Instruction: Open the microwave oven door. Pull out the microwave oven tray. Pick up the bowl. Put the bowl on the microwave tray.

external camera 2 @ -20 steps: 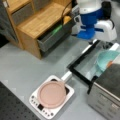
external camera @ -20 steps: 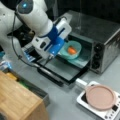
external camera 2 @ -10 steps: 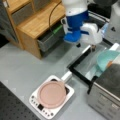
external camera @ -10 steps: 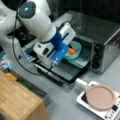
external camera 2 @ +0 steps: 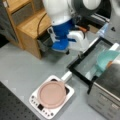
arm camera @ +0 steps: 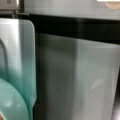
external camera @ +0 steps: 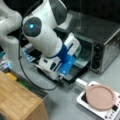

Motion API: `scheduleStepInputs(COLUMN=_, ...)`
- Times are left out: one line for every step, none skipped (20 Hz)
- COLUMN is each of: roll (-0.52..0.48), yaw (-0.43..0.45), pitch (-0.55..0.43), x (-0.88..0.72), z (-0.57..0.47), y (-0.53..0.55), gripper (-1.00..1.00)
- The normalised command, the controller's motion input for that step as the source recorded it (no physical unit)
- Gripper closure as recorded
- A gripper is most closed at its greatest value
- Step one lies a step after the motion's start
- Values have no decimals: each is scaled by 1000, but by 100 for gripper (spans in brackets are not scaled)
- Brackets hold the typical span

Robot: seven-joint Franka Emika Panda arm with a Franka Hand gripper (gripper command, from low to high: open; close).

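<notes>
Microwave oven (external camera: pixel 105 42) at the worktop's far right in a front view, door (external camera 2: pixel 87 62) folded down flat. Bowl (external camera 2: pixel 106 60) sits at the oven mouth, on the tray's (external camera: pixel 80 63) near edge as far as I can tell; the arm covers most of the tray. Gripper (external camera 2: pixel 78 46) is just beside the bowl, over the door's glass, apparently holding nothing. The jaws are spread fully open. Wrist view: bowl rim (arm camera: pixel 12 100) cut off bottom-left. Pink disc (external camera 2: pixel 51 93) on the white appliance (external camera 2: pixel 37 105), near the door's front edge.
</notes>
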Motion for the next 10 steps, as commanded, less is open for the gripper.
scheduleStepInputs(roll=309, yaw=52, pitch=49, x=186, z=-342, y=-83, gripper=-100)
scheduleStepInputs(roll=331, yaw=39, pitch=40, x=166, z=-338, y=-71, gripper=-100)
scheduleStepInputs(roll=321, yaw=28, pitch=36, x=152, z=-306, y=-68, gripper=-100)
scheduleStepInputs(roll=308, yaw=18, pitch=19, x=142, z=-283, y=-73, gripper=-100)
scheduleStepInputs(roll=294, yaw=11, pitch=5, x=133, z=-270, y=-86, gripper=-100)
scheduleStepInputs(roll=286, yaw=15, pitch=-8, x=118, z=-267, y=-105, gripper=-100)
scheduleStepInputs(roll=269, yaw=20, pitch=-17, x=101, z=-247, y=-133, gripper=-100)
scheduleStepInputs(roll=250, yaw=28, pitch=-19, x=79, z=-221, y=-164, gripper=-100)
scheduleStepInputs(roll=231, yaw=29, pitch=-21, x=67, z=-190, y=-186, gripper=-100)
scheduleStepInputs(roll=216, yaw=37, pitch=-19, x=51, z=-147, y=-217, gripper=-100)
